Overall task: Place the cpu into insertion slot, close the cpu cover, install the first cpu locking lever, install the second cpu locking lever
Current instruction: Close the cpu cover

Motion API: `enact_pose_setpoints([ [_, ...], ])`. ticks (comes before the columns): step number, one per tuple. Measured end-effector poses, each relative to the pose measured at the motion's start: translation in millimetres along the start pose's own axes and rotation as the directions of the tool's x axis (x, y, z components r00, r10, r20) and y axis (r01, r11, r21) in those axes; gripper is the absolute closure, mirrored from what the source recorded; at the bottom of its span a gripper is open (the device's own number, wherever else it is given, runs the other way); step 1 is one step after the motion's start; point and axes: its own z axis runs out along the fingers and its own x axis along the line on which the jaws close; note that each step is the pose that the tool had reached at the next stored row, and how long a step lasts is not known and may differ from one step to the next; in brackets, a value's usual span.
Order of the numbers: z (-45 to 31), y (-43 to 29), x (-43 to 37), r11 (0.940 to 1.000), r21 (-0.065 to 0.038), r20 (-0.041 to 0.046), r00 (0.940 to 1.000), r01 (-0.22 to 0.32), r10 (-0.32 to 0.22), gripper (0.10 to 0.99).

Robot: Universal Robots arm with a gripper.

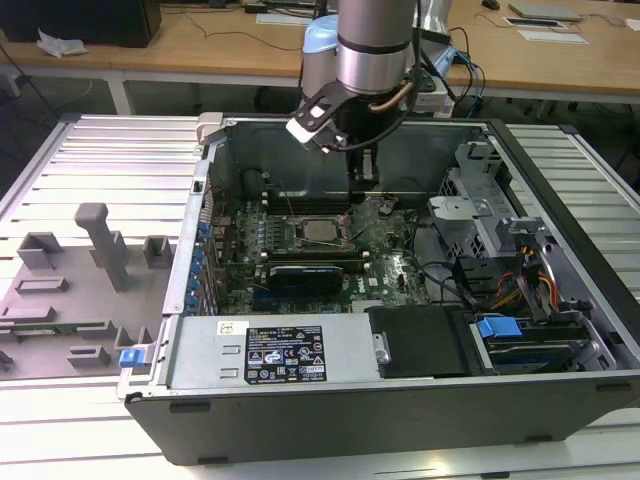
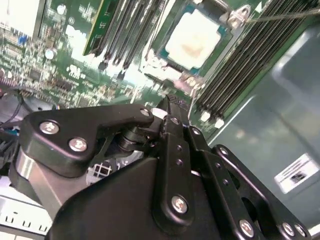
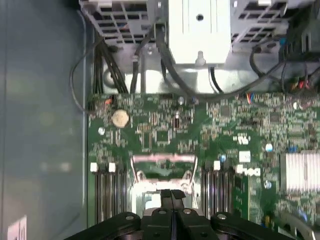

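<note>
The gripper (image 3: 172,195) is hanging with its fingers pressed together, gripping nothing, low over the green motherboard (image 3: 240,115). Just beside it the cpu (image 2: 196,37) is sitting in the insertion slot (image 1: 296,232), inside the open computer case (image 1: 420,150), whose walls are standing close around the arm.

This looks like a robotics lab set up for computer assembly. A desktop computer case (image 1: 400,420) lies open at the centre on a ribbed aluminium worktable (image 1: 100,150), its green motherboard (image 1: 390,262) and cpu (image 1: 322,230) bare. At twelve o'clock a robot arm (image 1: 375,45) hangs over it. At nine o'clock sits a grey tray of moulded part holders (image 1: 60,300). Along the back, from eleven to one o'clock, stand wooden desks (image 1: 200,45) strewn with papers and cables.
</note>
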Motion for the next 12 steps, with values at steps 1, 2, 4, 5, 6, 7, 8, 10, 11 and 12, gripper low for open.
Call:
enact_pose_setpoints([
  [1, 0.5, 9.0, -0.3, 1.0000, 0.004, -0.0001, 1.0000, 0.000, 0.000, 0.980],
  [2, 0.9, 18.0, -0.4, 1.0000, 0.007, 0.0000, 1.0000, 0.000, 0.000, 0.980],
  [4, 1.3, 25.5, -0.4, 1.0000, 0.010, 0.0000, 1.0000, 0.001, -0.001, 0.980],
  [5, 1.5, 31.0, -0.4, 0.9999, 0.012, 0.0001, 1.0000, 0.001, -0.001, 0.980],
  [6, 1.7, 34.2, -0.4, 0.9999, 0.013, 0.0001, 1.0000, 0.001, -0.001, 0.980],
  [7, 2.0, 39.9, -0.3, 0.9999, 0.016, 0.0001, 1.0000, 0.001, -0.001, 0.980],
  [8, 2.3, 43.3, -0.3, 0.9998, 0.018, 0.0000, 1.0000, 0.002, -0.002, 0.980],
  [10, 3.8, 49.1, -0.3, 0.9998, 0.022, 0.0000, 1.0000, 0.002, -0.002, 0.980],
  [11, 5.0, 50.8, -0.3, 0.9997, 0.024, 0.0002, 1.0000, 0.002, -0.002, 0.980],
  [12, 6.8, 52.6, -0.3, 0.9997, 0.026, 0.0002, 1.0000, 0.002, -0.002, 0.980],
])
